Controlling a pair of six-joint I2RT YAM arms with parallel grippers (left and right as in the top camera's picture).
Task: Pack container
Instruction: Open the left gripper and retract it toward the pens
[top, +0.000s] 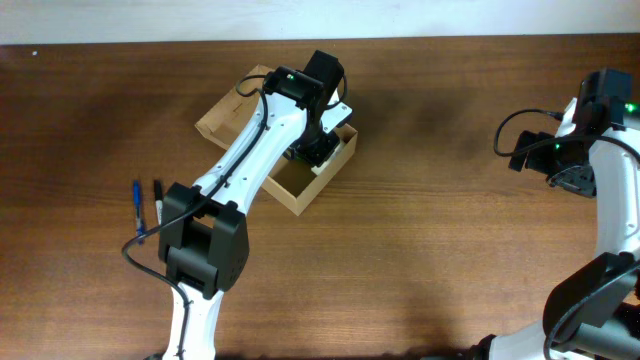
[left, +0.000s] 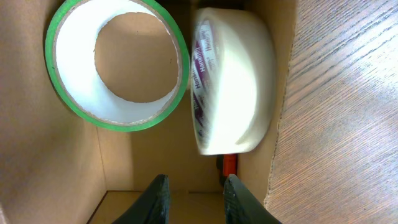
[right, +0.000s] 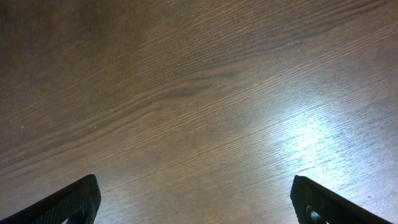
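Now the container (left: 56, 168) is below the left claw (left: 196, 182).

one container (top: 226, 116), two tape rolls (left: 118, 62), two pens (top: 137, 206)

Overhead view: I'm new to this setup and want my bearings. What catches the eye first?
The left gripper over the open tan container, upper middle of the table. Inside, its wrist view shows a green-edged tape roll face-on and a white tape roll edge-on beside it. The right gripper hangs wide open over the table.
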